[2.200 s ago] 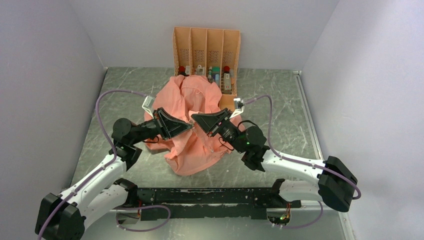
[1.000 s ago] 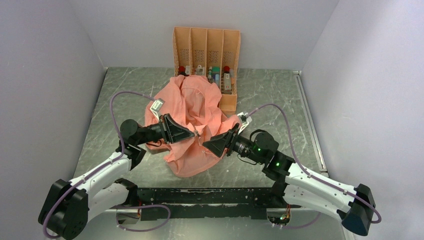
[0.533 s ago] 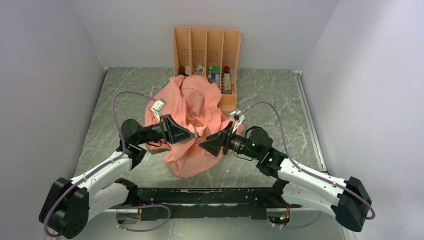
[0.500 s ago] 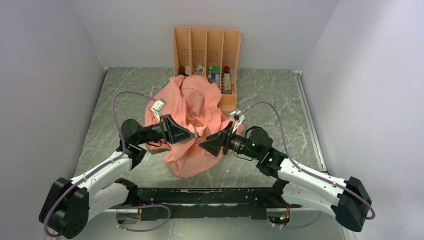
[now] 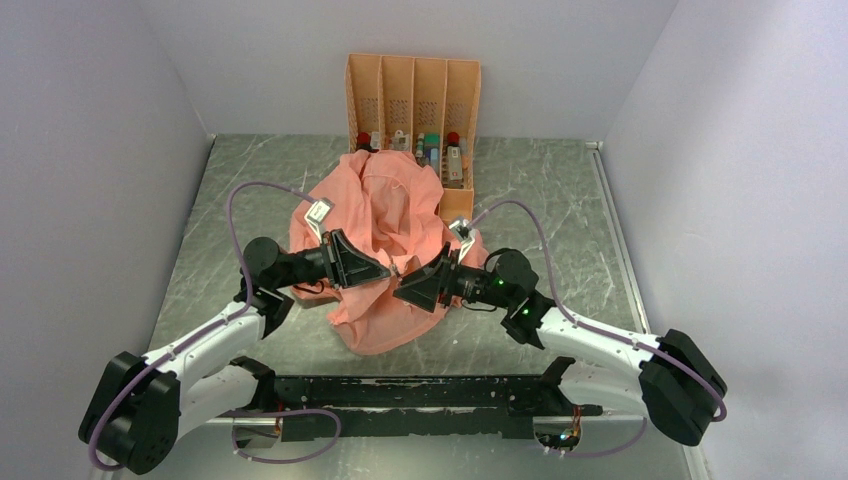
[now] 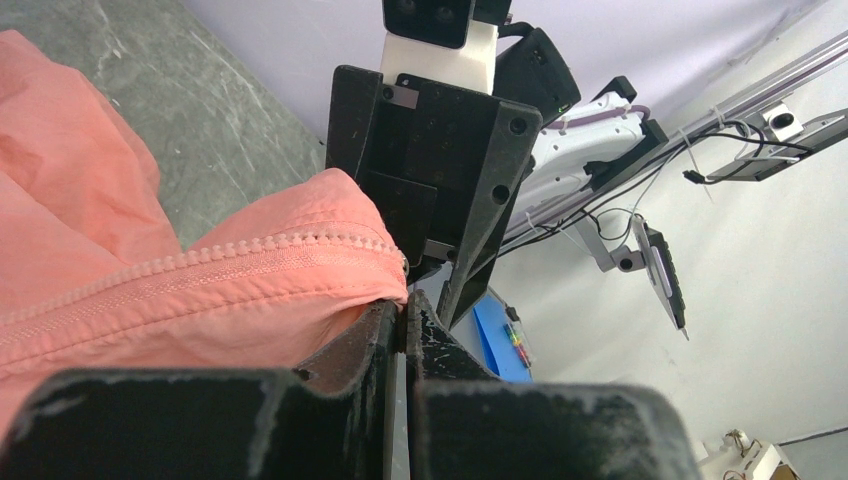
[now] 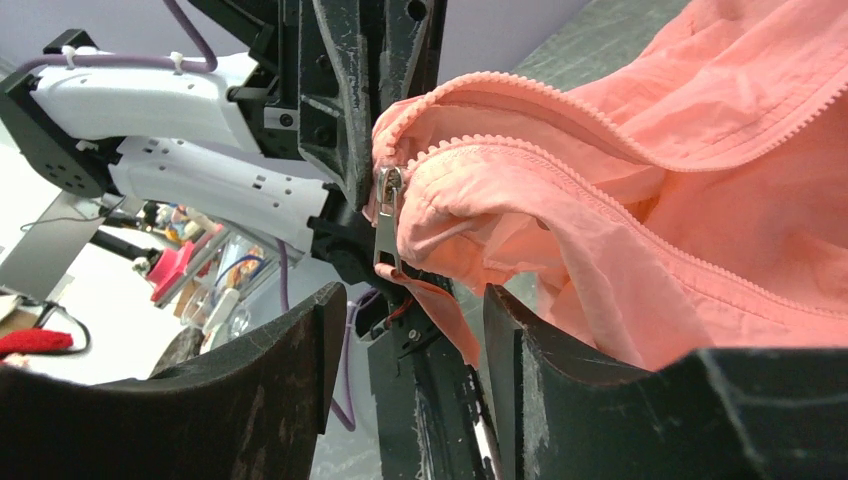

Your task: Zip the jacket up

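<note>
The salmon-pink jacket (image 5: 385, 210) lies bunched in the middle of the table. My left gripper (image 5: 390, 268) is shut on the jacket's edge at the end of the zipper, and the fabric (image 6: 200, 280) bulges out just above its closed fingertips (image 6: 385, 325). My right gripper (image 5: 400, 290) faces it tip to tip and is open. In the right wrist view the metal zipper pull (image 7: 385, 215) hangs just beyond the gap between the right fingers (image 7: 300, 340), and a narrow strip of jacket fabric (image 7: 650, 200) dangles into that gap.
An orange four-slot rack (image 5: 412, 100) with small bottles stands against the back wall, touching the jacket's far edge. Grey walls close in the left, right and back. Purple cables arch over both arms.
The right arm has swung left and forward until its tip meets the left gripper, and its jaws have opened. The left gripper keeps its hold in place.
</note>
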`<state>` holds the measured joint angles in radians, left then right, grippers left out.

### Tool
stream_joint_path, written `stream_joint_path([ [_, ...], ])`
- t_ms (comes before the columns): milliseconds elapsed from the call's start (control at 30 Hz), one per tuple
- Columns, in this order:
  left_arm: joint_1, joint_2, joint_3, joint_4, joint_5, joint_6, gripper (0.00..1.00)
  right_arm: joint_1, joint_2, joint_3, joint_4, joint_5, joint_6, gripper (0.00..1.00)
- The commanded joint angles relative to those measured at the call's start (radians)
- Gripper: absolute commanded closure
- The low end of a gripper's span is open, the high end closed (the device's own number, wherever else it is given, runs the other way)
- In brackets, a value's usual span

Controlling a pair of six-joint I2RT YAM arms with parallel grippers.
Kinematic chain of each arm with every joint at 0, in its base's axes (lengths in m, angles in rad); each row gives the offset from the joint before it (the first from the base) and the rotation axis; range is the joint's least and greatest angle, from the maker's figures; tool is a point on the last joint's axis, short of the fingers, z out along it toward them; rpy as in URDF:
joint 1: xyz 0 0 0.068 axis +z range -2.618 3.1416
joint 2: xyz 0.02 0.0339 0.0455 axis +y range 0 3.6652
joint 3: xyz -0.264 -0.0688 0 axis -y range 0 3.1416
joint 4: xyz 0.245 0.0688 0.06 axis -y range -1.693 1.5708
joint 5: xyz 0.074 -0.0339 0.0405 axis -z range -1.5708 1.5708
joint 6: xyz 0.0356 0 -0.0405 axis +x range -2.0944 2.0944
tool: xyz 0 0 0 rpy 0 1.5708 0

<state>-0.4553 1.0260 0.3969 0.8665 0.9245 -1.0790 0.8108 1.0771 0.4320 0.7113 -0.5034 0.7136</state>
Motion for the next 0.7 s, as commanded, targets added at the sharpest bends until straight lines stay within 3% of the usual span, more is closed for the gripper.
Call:
stream_joint_path([
  [0, -0.005, -0.002, 0.01, 0.048, 0.021, -0.002, 0.92, -0.004, 0.031, -0.003, 0.102, -0.054, 0.026, 0.45],
  [167, -0.004, -0.006, 0.016, 0.028, 0.02, 0.01, 0.92, -0.004, 0.076, 0.003, 0.148, -0.079, 0.044, 0.52],
  [433, -0.005, 0.001, 0.016, 0.033, 0.023, 0.008, 0.92, -0.004, 0.058, -0.005, 0.136, -0.092, 0.05, 0.81],
  [533, -0.005, 0.0, 0.016, 0.03, 0.023, 0.011, 0.92, -0.004, 0.028, -0.002, 0.097, -0.086, 0.041, 1.0],
  [667, -0.005, -0.004, 0.016, 0.008, 0.027, 0.026, 0.92, -0.005, -0.009, 0.022, 0.047, -0.082, 0.044, 1.0],
])
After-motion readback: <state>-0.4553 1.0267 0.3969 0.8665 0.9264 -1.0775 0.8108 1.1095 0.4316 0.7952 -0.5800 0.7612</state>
